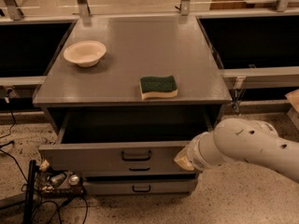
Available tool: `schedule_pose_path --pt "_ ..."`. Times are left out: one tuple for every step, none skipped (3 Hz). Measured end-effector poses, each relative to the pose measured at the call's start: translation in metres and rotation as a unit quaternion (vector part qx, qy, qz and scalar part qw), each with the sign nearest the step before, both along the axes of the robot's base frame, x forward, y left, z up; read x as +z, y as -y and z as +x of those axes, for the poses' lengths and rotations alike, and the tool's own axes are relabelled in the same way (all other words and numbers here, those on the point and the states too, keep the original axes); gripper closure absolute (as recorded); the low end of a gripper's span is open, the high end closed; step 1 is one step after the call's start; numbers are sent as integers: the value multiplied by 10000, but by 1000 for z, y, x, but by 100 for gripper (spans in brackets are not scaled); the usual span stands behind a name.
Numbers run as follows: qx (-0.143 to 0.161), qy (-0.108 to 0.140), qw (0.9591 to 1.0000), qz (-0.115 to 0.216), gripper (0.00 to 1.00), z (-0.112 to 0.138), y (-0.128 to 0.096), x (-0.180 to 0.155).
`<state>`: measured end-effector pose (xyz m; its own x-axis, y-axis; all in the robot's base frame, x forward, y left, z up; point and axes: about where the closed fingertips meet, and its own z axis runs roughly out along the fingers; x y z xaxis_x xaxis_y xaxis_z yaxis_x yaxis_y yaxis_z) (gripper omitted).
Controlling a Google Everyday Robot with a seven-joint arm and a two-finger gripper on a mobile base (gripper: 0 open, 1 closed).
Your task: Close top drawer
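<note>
The top drawer (93, 158) of the grey cabinet is pulled out, its dark inside open to view. Its flat front carries a small black handle (136, 156) at the centre. My gripper (183, 161) is at the end of the white arm (243, 146) that reaches in from the right. It sits against the right end of the drawer front, to the right of the handle. Only its yellowish tip shows past the wrist.
A cream bowl (84, 53) and a green-and-yellow sponge (159, 87) lie on the cabinet top (135, 45). Two lower drawers (140, 187) show under the open one. Cables and a small cluttered stand (51, 180) lie on the floor at the lower left.
</note>
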<state>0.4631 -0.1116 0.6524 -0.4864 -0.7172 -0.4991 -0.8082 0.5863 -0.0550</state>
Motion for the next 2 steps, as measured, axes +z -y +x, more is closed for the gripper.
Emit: schedule_pose_path --pt "6 16 10000 59 100 9 -8 0" --pt "6 17 10000 60 82 9 -8 0"
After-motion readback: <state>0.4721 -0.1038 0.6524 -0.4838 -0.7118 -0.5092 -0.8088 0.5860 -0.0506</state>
